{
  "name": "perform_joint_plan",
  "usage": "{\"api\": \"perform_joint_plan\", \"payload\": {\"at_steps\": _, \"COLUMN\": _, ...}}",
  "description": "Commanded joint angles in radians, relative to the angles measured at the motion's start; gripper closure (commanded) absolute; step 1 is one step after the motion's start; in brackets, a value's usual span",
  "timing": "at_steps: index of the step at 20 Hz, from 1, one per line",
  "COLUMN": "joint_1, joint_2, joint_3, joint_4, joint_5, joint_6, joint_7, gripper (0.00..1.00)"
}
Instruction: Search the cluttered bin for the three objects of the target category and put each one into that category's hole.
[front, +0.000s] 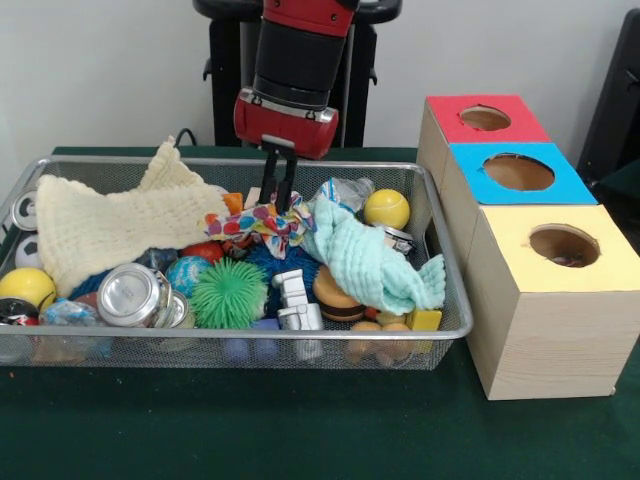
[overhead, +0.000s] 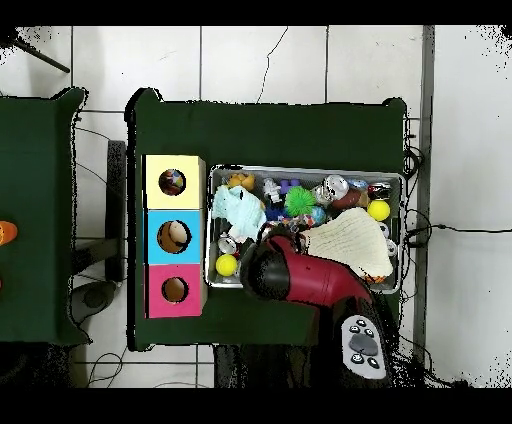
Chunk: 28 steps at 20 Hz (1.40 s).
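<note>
The wire-mesh bin (front: 250, 336) sits on the green table, full of clutter; it also shows in the overhead view (overhead: 300, 169). A polka-dot cloth (front: 255, 226) lies bunched at the bin's middle, between the cream and mint cloths. My gripper (front: 283, 205) hangs straight down over it, fingers close together, tips pinching the top of that cloth. In the overhead view the arm (overhead: 305, 278) hides the gripper. The yellow-faced cube (front: 520, 270) stands right of the bin, nearest the camera. Its round hole (front: 565, 245) shows something coloured inside in the overhead view (overhead: 172, 182).
A cream waffle cloth (front: 110, 225) covers the bin's left back and a mint-green cloth (front: 365, 262) its right. Around them are a yellow ball (front: 386, 208), a green spiky ball (front: 230, 292) and a can (front: 130, 295). The blue cube (front: 470, 185) and red cube (front: 445, 118) stand behind the yellow one.
</note>
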Motion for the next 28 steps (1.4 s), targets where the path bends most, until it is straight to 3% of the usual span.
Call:
{"api": "perform_joint_plan", "payload": {"at_steps": 1, "joint_1": 0.026, "joint_2": -0.020, "joint_3": -0.001, "joint_4": 0.074, "joint_5": 0.061, "joint_6": 0.132, "joint_7": 0.195, "gripper": 1.00}}
{"api": "perform_joint_plan", "payload": {"at_steps": 9, "joint_1": 0.085, "joint_2": -0.109, "joint_3": -0.040, "joint_4": 0.120, "joint_5": 0.106, "joint_6": 0.222, "joint_7": 0.206, "gripper": 1.00}}
{"api": "perform_joint_plan", "payload": {"at_steps": 17, "joint_1": 0.137, "joint_2": -0.211, "joint_3": -0.080, "joint_4": 0.082, "joint_5": 0.145, "joint_6": 0.373, "joint_7": 0.201, "gripper": 1.00}}
{"api": "perform_joint_plan", "payload": {"at_steps": 21, "joint_1": 0.169, "joint_2": -0.224, "joint_3": -0.091, "joint_4": 0.075, "joint_5": 0.160, "joint_6": 0.401, "joint_7": 0.217, "gripper": 1.00}}
{"api": "perform_joint_plan", "payload": {"at_steps": 28, "joint_1": 0.209, "joint_2": -0.225, "joint_3": -0.102, "joint_4": -0.016, "joint_5": 0.167, "joint_6": 0.489, "joint_7": 0.198, "gripper": 1.00}}
